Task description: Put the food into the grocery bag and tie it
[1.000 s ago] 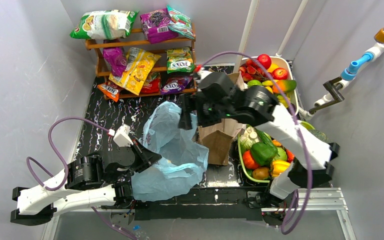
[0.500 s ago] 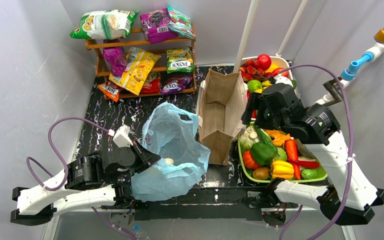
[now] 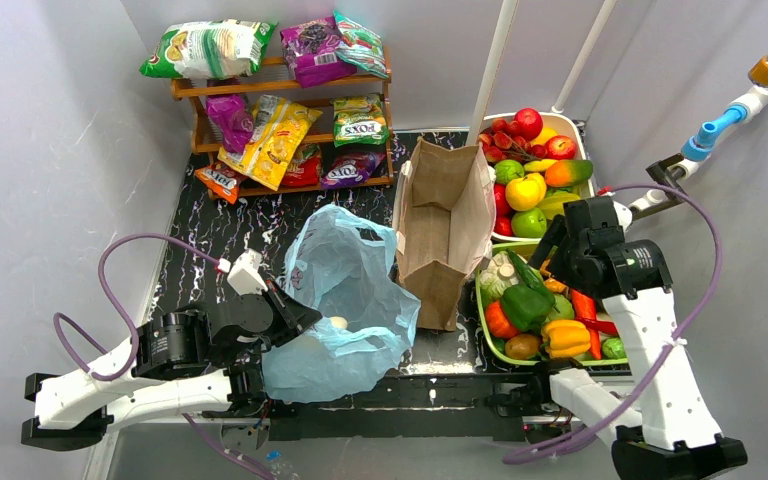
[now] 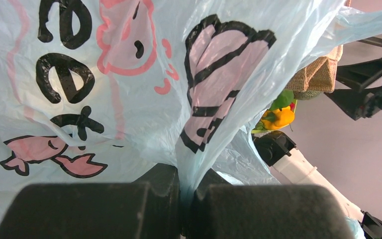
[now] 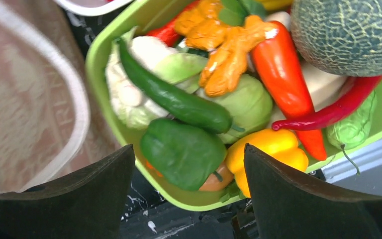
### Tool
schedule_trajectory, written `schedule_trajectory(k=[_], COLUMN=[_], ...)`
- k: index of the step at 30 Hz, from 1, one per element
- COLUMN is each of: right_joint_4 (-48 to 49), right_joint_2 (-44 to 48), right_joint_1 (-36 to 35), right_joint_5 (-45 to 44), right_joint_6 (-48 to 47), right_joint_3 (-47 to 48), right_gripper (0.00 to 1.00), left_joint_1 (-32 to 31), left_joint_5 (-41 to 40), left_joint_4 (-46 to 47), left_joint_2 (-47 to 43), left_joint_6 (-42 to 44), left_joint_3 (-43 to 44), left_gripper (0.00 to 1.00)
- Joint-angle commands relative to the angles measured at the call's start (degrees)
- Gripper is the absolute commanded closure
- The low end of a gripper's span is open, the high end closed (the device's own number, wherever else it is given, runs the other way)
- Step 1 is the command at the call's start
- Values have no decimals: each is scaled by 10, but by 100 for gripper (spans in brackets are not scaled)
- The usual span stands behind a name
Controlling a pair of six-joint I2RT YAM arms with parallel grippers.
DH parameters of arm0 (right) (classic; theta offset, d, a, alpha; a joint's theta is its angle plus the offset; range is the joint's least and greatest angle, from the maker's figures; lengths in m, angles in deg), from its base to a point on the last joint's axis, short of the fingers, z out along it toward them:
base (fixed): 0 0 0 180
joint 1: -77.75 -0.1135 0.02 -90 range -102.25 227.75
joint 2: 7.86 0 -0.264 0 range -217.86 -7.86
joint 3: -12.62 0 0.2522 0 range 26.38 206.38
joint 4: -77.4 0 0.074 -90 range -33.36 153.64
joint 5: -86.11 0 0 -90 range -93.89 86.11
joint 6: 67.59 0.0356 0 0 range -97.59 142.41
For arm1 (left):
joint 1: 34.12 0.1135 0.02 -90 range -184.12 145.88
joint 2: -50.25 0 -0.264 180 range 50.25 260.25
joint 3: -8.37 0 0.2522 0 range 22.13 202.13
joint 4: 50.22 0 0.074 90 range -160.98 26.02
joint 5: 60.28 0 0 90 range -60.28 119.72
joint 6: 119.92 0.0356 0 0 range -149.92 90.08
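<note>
The light-blue grocery bag (image 3: 345, 270) lies open on the table's middle left. A small pale piece (image 3: 338, 322) shows in its mouth. My left gripper (image 3: 295, 315) is shut on the bag's near edge; in the left wrist view its jaws (image 4: 186, 199) pinch a fold of the printed plastic (image 4: 129, 99). My right gripper (image 3: 552, 255) is open and empty, above the green tray (image 3: 490, 350) of vegetables. In the right wrist view, the right gripper (image 5: 188, 147) hangs over a green pepper (image 5: 181, 152), with a yellow pepper (image 5: 268, 149) beside it.
A stiff brown paper bag (image 3: 443, 215) stands open between the blue bag and the green tray. A white tray (image 3: 587, 185) of fruit sits behind the green one. A wooden shelf (image 3: 280, 100) with snack packs stands at the back left. Walls close in on both sides.
My right arm has swung right, from above the blue bag, past the paper bag, to above the green tray. The left gripper has stayed put, holding the bag.
</note>
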Motion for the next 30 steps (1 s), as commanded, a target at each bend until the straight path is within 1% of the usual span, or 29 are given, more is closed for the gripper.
schedule_trajectory(k=[1, 7, 10, 18, 22, 30], right_joint_4=[68, 128, 163, 226, 244, 283], right_joint_2=[13, 23, 19, -8, -22, -37], right_joint_1=[77, 166, 197, 232, 245, 274], right_joint_5=[17, 61, 82, 108, 117, 136], right_joint_6=[0, -6, -17, -21, -15, 18], right_joint_3=[-52, -112, -141, -192, -209, -243], right_gripper=[14, 14, 14, 17, 21, 30], left_joint_1=[3, 3, 3, 2, 3, 3], left_joint_5=[-7, -9, -9, -14, -15, -17], left_joint_4=[-12, -19, -21, -46, -44, -52], left_joint_2=[-3, -8, -11, -28, -36, -31], left_joint_6=[-2, -6, -6, -17, -19, -19], left_joint_3=[-2, -6, -6, -8, -13, -9], left_gripper=[100, 100, 100, 100, 100, 100])
